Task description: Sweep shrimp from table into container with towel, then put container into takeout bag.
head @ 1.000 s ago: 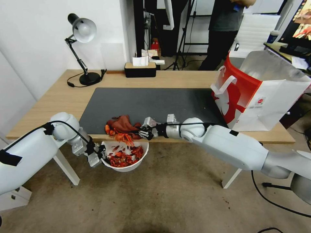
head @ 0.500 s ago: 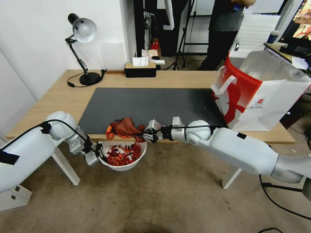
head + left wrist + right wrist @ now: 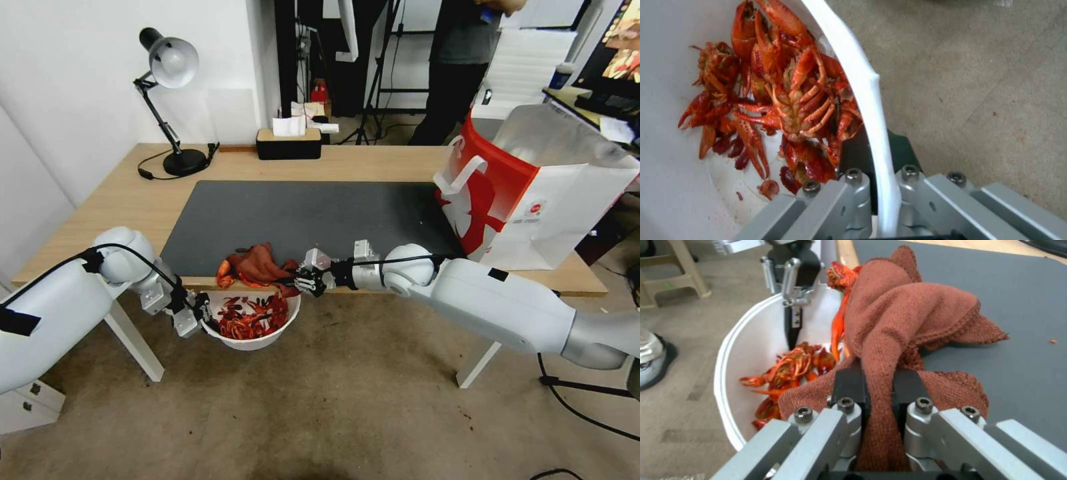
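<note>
Though bunched, towel (image 3: 907, 316) between right gripper (image 3: 878, 386) fingers.

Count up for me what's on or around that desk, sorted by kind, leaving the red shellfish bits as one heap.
Shrimp heap: 1
White container: 1
Brown towel: 1
Takeout bag: 1
Desk lamp: 1
Black tissue box: 1
Grey mat: 1
Robot grippers, left gripper and right gripper: 2
Total: 9

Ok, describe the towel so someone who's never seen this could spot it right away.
Find the long wooden table with its dark mat. At the near edge, above a white bowl of red shrimp, the right gripper pinches a crumpled towel. It is soft and rust-brown, duller than the shrimp.
</note>
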